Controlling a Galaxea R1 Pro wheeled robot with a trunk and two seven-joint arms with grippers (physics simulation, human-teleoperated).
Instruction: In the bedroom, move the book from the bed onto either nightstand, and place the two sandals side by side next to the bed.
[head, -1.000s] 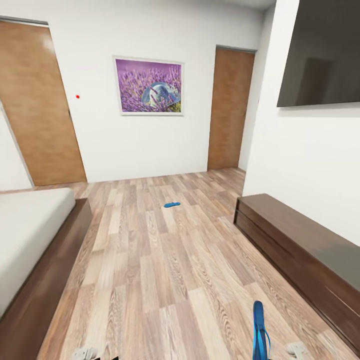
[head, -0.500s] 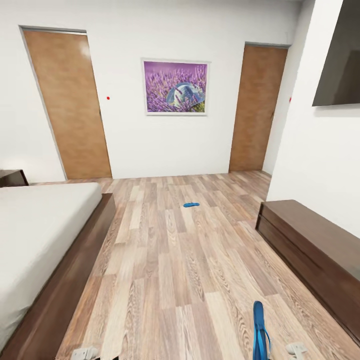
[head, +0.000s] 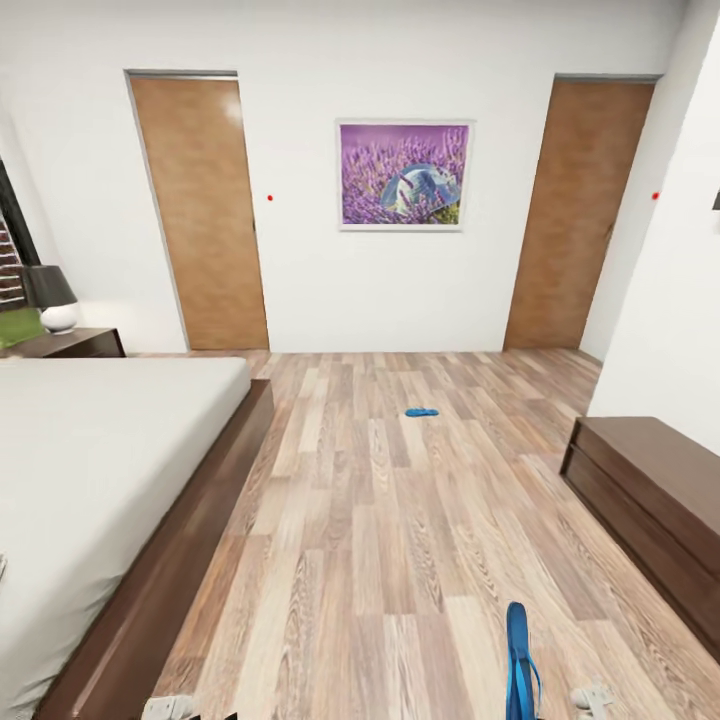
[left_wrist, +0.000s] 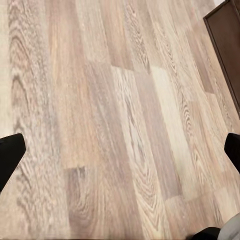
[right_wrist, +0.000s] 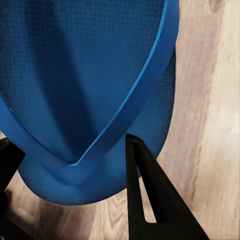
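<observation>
White walls, two wood doors and a plank floor (head: 380, 520) fill the frame. The bed (head: 90, 470) lies at left, a nightstand (head: 75, 343) at upper left. One sandal (head: 421, 412) lies mid-frame, long axis crosswise. The other sandal (head: 517, 660), at the bottom right, runs up-frame, its strap gripped by the right jaws (right_wrist: 75, 172). The left jaws (left_wrist: 120, 150) gape wide, empty.

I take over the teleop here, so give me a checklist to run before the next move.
1. Right end effector shut on one sandal: ok.
2. Left end effector free, fingers apart over bare floor: ok.
3. Second sandal located, lying mid-floor: ok.
4. Floor strip beside the bed free for the pair: ok.
5. Nightstand in sight past the bed: ok.
6. Book located: cannot tell.
</observation>
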